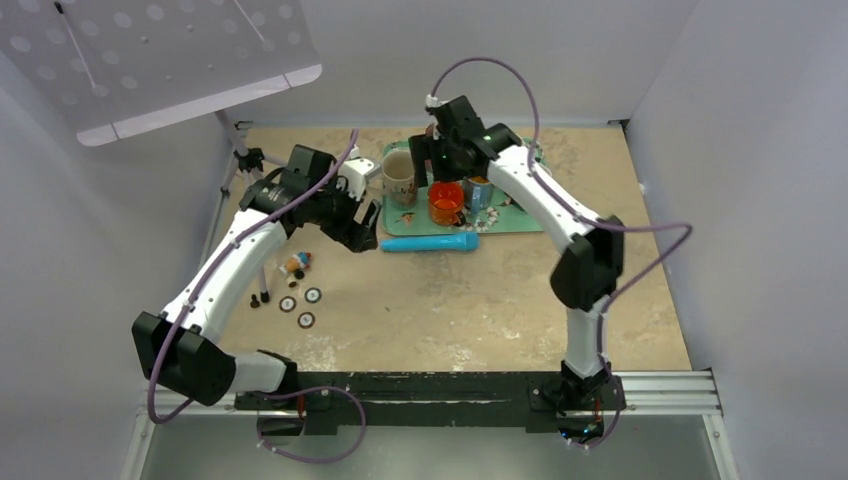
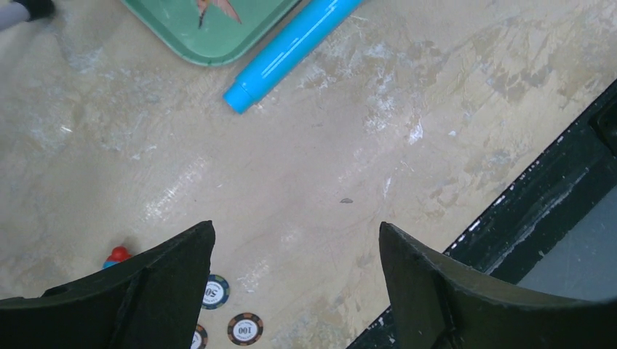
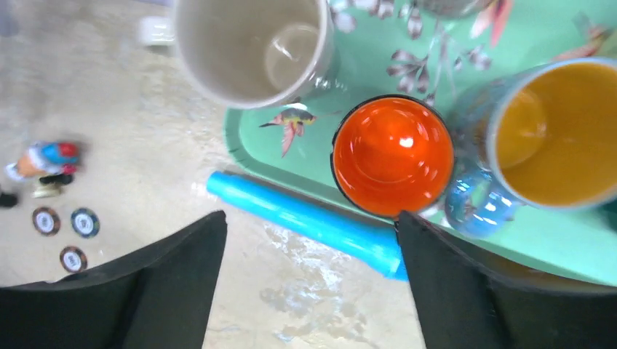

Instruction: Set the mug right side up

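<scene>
The orange mug stands mouth up on the green tray; the right wrist view looks straight into its glossy orange inside. My right gripper hovers just above it, open, with nothing between its fingers; its right fingertip sits by the mug's near rim. Off the tray's left corner, my left gripper is open and empty over bare table.
On the tray a cream mug and a blue mug with a yellow inside flank the orange one. A blue cylinder lies along the tray's near edge. Poker chips and a small toy lie left.
</scene>
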Tool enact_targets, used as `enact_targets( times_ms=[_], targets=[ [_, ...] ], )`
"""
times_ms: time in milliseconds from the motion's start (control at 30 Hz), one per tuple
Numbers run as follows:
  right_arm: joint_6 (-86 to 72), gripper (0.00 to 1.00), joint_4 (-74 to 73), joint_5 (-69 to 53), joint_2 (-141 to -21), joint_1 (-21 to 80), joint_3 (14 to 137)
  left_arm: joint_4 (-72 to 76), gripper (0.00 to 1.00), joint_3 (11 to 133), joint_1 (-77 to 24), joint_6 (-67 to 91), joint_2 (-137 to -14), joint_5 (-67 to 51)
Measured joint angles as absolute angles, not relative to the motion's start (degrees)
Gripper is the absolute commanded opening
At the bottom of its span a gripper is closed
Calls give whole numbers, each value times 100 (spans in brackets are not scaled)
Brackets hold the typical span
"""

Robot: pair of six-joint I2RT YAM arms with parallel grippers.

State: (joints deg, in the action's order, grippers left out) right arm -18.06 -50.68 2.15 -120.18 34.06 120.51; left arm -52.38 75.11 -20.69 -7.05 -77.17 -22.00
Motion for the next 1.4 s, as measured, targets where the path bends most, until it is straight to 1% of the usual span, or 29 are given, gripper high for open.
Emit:
enact_targets(
  times_ms=[100, 200, 300, 367, 400, 433, 467, 600, 700, 767, 833, 1033, 1200, 1400],
  targets=[
    [-1730, 98, -4322, 451, -10462, 3400, 10713, -5083, 87, 7419, -2069, -731, -7470, -1949],
    [-1680, 98, -3332, 755, -8783, 3253, 9233, -4742, 88, 7046, -2067, -714, -6879, -1332],
    [-1678, 98, -2423, 998, -7231, 2536, 7767, -4571, 90, 6641, -2029, -845, -6191, -735],
    [-1669, 98, -1914, 1216, -6619, 1990, 7015, -4497, 91, 6394, -1977, -965, -5804, -451],
    [-1653, 98, -1702, 1334, -6353, 1717, 6613, -4471, 93, 6241, -1938, -1022, -5583, -351],
    [-1636, 98, -1498, 1404, -6128, 1487, 6202, -4436, 99, 6053, -1896, -1059, -5336, -270],
    [-1590, 99, -1310, 1448, -5907, 1306, 5741, -4392, 100, 5793, -1861, -1111, -5017, -204],
    [-1461, 99, -871, 1715, -5433, 1151, 4556, -3975, 100, 4700, -1839, -1262, -3822, -73],
    [-1389, 98, -427, 1933, -4722, 1149, 3470, -3332, 100, 3767, -1839, -1337, -2965, 126],
    [-1435, 98, -228, 2093, -4377, 1149, 3098, -2906, 100, 3345, -1839, -1321, -2768, 298],
    [-1621, 98, -30, 2434, -3918, 1149, 2679, -2530, 100, 3096, -1837, -1280, -2875, 486],
    [-2191, 98, 268, 3236, -3210, 1144, 2108, -1444, 100, 2196, -1822, -1020, -2873, 1059],
    [-2432, 97, 373, 3483, -3046, 1144, 1935, -661, 100, 1605, -1804, -941, -2877, 1433],
    [-2574, 96, 412, 3540, -3159, 1144, 1935, -550, 100, 1468, -1802, -506, -2862, 1712]
  ],
)
